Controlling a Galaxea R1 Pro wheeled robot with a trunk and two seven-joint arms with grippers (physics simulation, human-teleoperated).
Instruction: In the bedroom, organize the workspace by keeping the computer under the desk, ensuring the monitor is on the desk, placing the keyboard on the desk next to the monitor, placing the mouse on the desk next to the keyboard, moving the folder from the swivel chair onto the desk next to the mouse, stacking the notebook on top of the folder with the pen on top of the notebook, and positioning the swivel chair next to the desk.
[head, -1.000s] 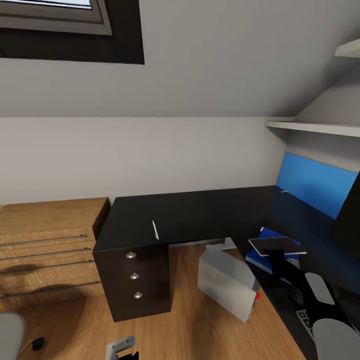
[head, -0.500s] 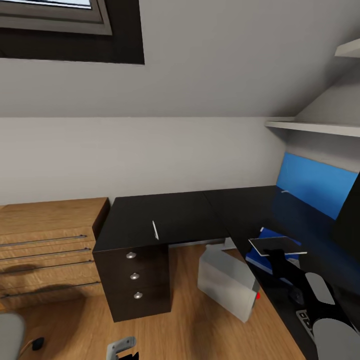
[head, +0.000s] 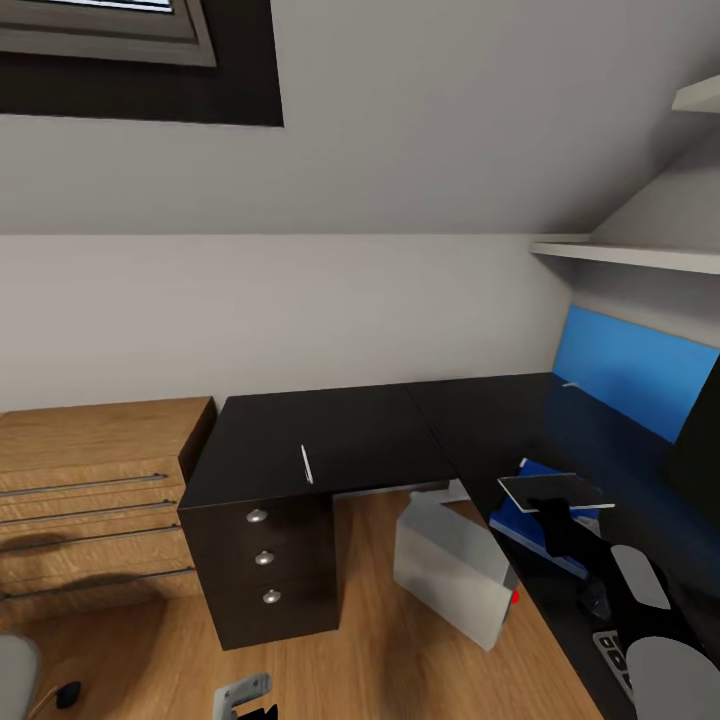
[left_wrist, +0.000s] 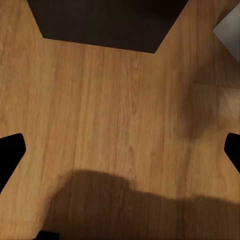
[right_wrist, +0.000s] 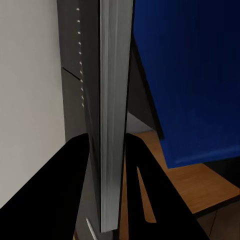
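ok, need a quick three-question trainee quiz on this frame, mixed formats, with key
1. True or false: the pen lies on the desk.
2. What does the right end effector grip? A) notebook B) mouse C) keyboard
3. Fill in: the computer stands on the wooden ____.

Key: 1 true; 2 A; 3 floor.

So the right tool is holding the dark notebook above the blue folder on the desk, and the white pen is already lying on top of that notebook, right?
Not quite. The right tool does hold the notebook above the folder, but the pen lies apart on the desk's other wing, near the edge above the drawers, as the head view shows.
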